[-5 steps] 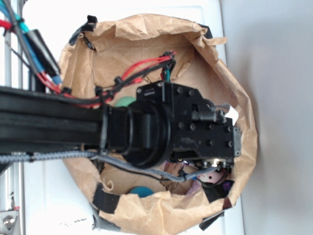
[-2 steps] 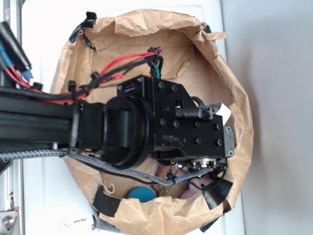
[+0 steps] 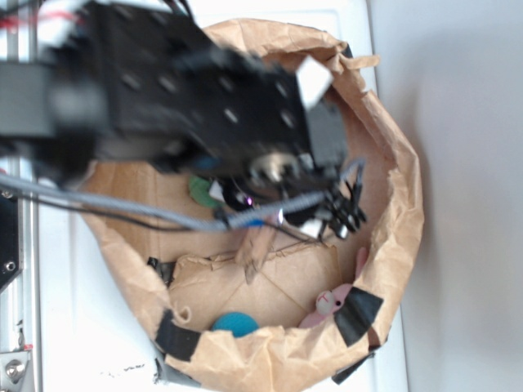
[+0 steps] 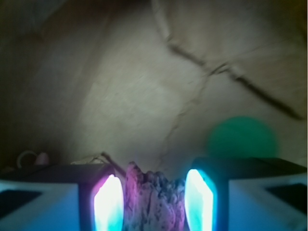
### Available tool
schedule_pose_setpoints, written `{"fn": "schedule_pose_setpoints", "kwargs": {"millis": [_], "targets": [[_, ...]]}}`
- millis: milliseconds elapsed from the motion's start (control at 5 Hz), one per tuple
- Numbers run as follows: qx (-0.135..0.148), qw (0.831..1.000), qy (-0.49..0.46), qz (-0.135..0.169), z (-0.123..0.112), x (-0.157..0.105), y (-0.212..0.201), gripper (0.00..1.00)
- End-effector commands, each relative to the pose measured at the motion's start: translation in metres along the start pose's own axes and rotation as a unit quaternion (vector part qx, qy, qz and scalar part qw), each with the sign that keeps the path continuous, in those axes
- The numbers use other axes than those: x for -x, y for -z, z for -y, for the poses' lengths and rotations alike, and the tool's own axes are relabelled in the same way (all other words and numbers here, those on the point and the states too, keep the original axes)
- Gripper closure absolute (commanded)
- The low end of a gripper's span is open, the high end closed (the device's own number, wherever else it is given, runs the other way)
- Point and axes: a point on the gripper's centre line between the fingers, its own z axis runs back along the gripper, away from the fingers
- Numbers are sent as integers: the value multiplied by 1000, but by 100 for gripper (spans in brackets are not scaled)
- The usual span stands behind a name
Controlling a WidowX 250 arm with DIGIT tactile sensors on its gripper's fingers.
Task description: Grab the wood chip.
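The wood chip (image 4: 154,204), rough and streaky, sits upright between the two glowing fingers of my gripper (image 4: 154,192), which is shut on it. In the exterior view the chip (image 3: 253,249) hangs below the blurred gripper (image 3: 263,214), lifted off the paper floor of the bag-lined basket (image 3: 400,204). The arm crosses the upper left of that view and hides the basket's back part.
A pink plush bunny (image 3: 333,299) lies at the basket's front right beside black tape (image 3: 357,314). A teal disc (image 3: 235,322) rests at the front wall. A green disc (image 3: 199,190) shows under the arm and also in the wrist view (image 4: 243,137). Crumpled paper walls ring everything.
The arm has risen and swung toward the back left, coming close to the camera and blurring. The wood chip has come up with the gripper, and the bunny is now uncovered.
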Motion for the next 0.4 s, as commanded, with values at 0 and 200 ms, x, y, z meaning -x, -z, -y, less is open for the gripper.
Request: {"fn": "schedule_pose_setpoints", "kwargs": {"millis": [0,200], "targets": [[39,999,-7,25,-16,-17,-38,100],[23,997,3,73,-14,-16,-43,100]]}}
